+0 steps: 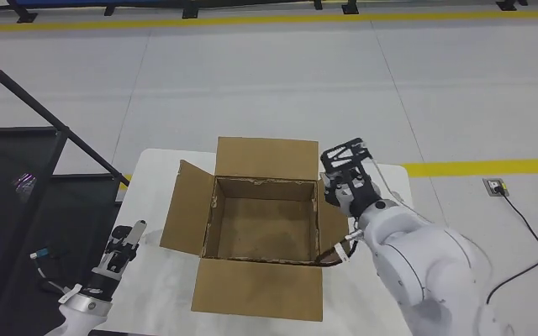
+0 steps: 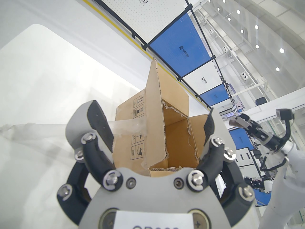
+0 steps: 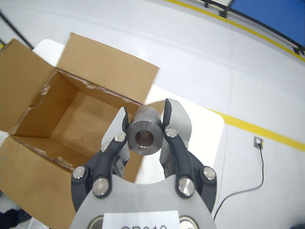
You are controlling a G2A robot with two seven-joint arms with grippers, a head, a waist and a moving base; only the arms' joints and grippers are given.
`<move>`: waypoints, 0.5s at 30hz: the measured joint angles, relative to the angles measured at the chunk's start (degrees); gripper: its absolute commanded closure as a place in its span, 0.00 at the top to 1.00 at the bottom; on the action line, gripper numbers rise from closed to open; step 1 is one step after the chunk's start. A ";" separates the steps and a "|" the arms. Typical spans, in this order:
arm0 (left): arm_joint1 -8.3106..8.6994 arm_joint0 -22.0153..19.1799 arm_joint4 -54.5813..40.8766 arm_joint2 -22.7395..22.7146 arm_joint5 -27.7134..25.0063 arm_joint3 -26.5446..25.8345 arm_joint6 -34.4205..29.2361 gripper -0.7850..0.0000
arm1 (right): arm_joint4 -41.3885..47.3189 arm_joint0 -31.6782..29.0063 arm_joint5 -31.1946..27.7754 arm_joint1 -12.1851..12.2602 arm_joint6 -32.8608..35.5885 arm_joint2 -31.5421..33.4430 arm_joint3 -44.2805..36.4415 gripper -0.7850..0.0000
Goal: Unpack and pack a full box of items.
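Brown corrugated cardboard makes up the box (image 1: 266,160), which stands open on the white table (image 1: 155,181) with its 4 flaps folded outward. From the top view, its inside shows bare brown board on the floor and walls.

The metal cylinder (image 3: 144,134) is outside the box, clamped by its curved sides between the 2 fingers of the right gripper (image 3: 146,107). That gripper hangs at the box's right side, near its far right corner. The right wrist view gives the cylinder's shape: short, thick-walled, dull grey steel, with a round bore through its flat end. The same view shows ragged, torn paper along the box's inner rim.

The left gripper (image 2: 152,110) has its dark-padded fingers spread wide with nothing between them. In the top view it sits low by the table's left edge, apart from the box's left flap. Its wrist view meets the box from the side and shows what the top view does not:
- a strip of clear tape (image 2: 128,126) across the outer wall
- black printed handling symbols (image 2: 138,110) on that wall
- 1 flap seen edge-on, with its fluted core exposed

Farther off in that view, the right gripper is raised beyond the box.

On the grey floor to the right, a wall socket (image 3: 258,141) with a dark cable lies just past a yellow line (image 1: 471,166).
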 measured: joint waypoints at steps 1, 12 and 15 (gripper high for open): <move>0.00 0.00 0.00 0.00 0.00 0.00 0.00 1.00 | 2.40 3.97 -0.41 -0.86 -0.64 -3.42 4.48 0.00; 0.00 0.00 0.00 0.00 0.00 0.00 0.00 1.00 | 25.59 23.31 -4.92 -10.64 -13.88 -26.57 50.85 0.00; 0.00 0.00 0.00 0.00 0.00 0.00 0.00 1.00 | 27.66 23.74 -5.58 -12.61 -16.90 -29.12 59.36 0.00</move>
